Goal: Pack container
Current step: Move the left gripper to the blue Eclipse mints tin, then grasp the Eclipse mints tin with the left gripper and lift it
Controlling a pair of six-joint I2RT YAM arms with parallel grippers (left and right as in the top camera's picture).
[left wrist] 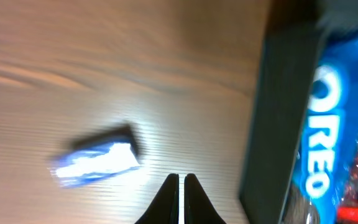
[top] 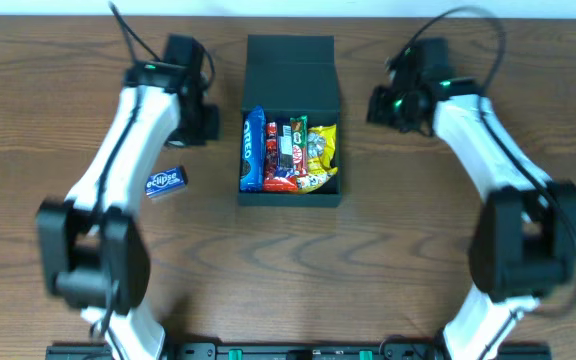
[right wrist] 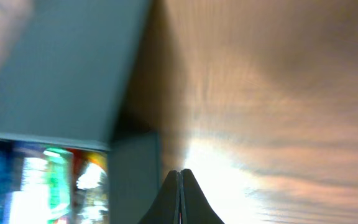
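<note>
The dark container sits mid-table with its flap lid open at the back. It holds a blue Oreo packet and several colourful snack packets. A blue Eclipse packet lies on the table to its left. My left gripper is shut and empty, left of the container; the left wrist view shows its tips between the Eclipse packet and the container wall. My right gripper is shut and empty, right of the container; its tips are beside the wall.
The wooden table stretches around the container. Both arm bases stand at the front edge, left and right. Cables run from the wrists toward the back edge.
</note>
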